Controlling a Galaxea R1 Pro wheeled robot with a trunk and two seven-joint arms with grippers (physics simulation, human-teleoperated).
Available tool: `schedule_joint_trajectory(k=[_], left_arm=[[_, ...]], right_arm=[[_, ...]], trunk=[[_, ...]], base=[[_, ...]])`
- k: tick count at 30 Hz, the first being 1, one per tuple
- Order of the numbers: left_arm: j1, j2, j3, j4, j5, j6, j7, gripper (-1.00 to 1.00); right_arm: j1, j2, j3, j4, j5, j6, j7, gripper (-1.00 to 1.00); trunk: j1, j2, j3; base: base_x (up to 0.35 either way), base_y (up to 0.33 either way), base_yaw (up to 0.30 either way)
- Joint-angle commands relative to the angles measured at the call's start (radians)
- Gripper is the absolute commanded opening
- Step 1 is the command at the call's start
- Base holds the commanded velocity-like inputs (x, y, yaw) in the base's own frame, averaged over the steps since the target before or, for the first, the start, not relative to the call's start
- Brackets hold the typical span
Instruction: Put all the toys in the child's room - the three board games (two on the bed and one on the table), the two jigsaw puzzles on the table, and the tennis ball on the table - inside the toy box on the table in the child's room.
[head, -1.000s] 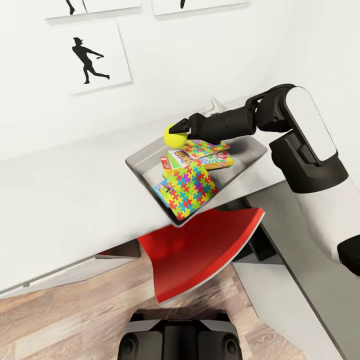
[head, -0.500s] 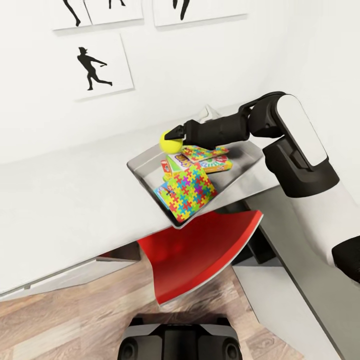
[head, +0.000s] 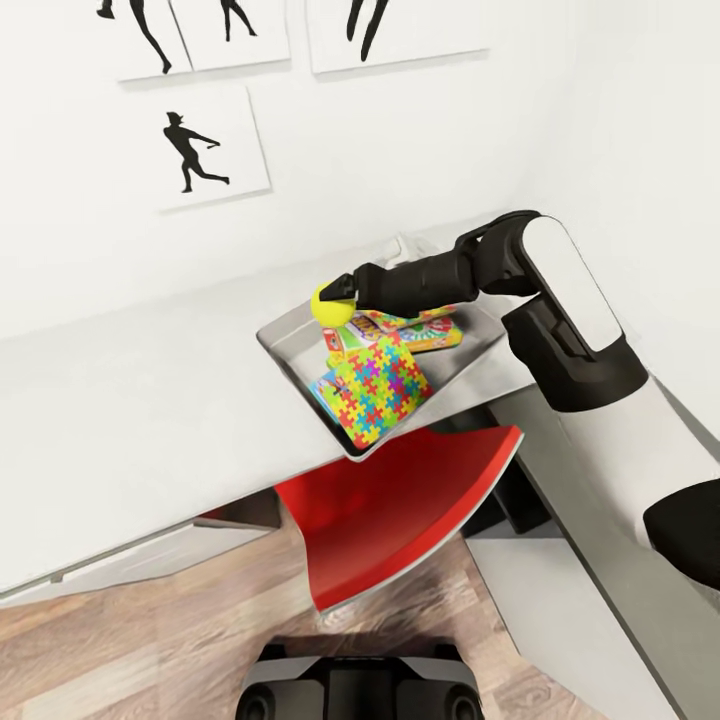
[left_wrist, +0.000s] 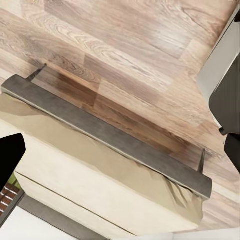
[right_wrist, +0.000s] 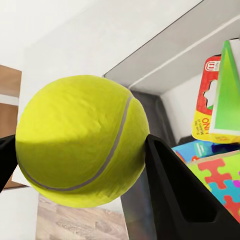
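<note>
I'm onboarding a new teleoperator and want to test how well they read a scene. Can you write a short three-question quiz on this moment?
1. True or false: the right gripper holds the tennis ball between its fingers.
2. Multiple choice: the ball is over which part of the toy box? A) the far-left corner by the wall; B) the near corner that overhangs the table; C) the right end.
3. Short answer: what lies topmost at the near end of the box?

Key
1. True.
2. A.
3. A jigsaw puzzle, over a board game.
</note>
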Motion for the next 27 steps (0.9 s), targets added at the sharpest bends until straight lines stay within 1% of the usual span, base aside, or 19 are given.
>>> schedule_joint_trajectory(k=[1, 8, 14, 27], left_arm=[[-0.001, 0.0, 0.004, -0.002, -0.006, 0.004, -0.008, 1.0], [-0.004, 0.0, 0.003, -0.003, -0.007, 0.004, -0.008, 1.0], [-0.005, 0.0, 0.003, -0.003, -0.007, 0.005, -0.009, 1.0], [-0.006, 0.0, 0.004, -0.003, -0.007, 0.005, -0.009, 1.0]], right_arm=[[-0.001, 0.0, 0.001, -0.001, -0.012, -0.003, -0.013, -1.0], [0.016, 0.005, 0.023, 0.0, -0.001, -0.004, -0.015, -1.0], [0.027, 0.006, 0.037, 0.0, 0.004, -0.008, -0.015, -1.0], [0.066, 0.008, 0.044, 0.0, 0.036, -0.009, -0.015, -1.0]], trunk=[[0.001, -0.002, 0.001], [0.001, -0.002, 0.011], [0.001, -0.002, 0.016], [0.001, -0.002, 0.018]], base=[[0.0, 0.0, 0.0], [0.0, 0.0, 0.0], [0.0, 0.0, 0.0], [0.0, 0.0, 0.0]])
